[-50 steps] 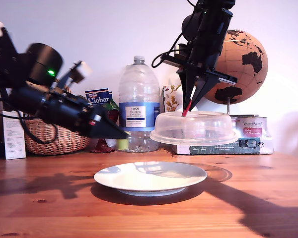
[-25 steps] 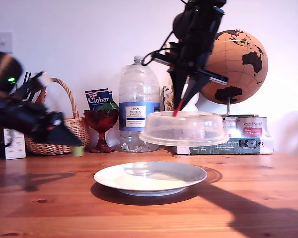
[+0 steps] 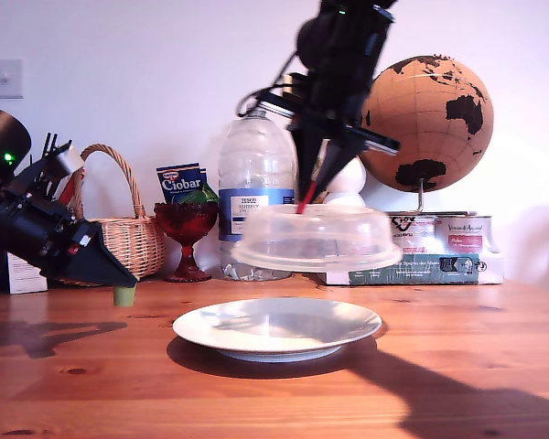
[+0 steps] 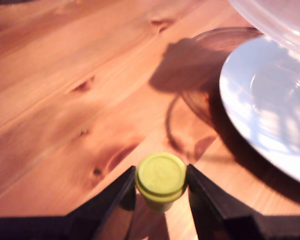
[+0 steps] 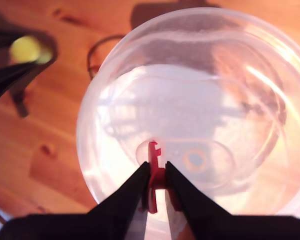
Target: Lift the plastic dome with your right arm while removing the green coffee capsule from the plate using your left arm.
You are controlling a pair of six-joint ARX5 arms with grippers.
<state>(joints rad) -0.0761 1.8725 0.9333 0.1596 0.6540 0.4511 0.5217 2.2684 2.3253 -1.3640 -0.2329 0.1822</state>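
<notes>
My first gripper [image 4: 161,187] pinches the olive-green coffee capsule [image 3: 123,295] above the wooden surface [image 3: 457,366], at nine o'clock from the white plate [image 3: 276,326]. My second gripper [image 5: 156,186] clamps the translucent dome [image 3: 316,238] by its red tab [image 5: 153,172], held above the plate.

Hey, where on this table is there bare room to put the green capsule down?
Bare wood lies below the green coffee capsule held in my first gripper, between the basket and the plate, and along the table's front edge. The plate itself is empty but sits under the plastic dome hanging from my second gripper. The back edge is crowded with bottle, goblet and boxes.
</notes>
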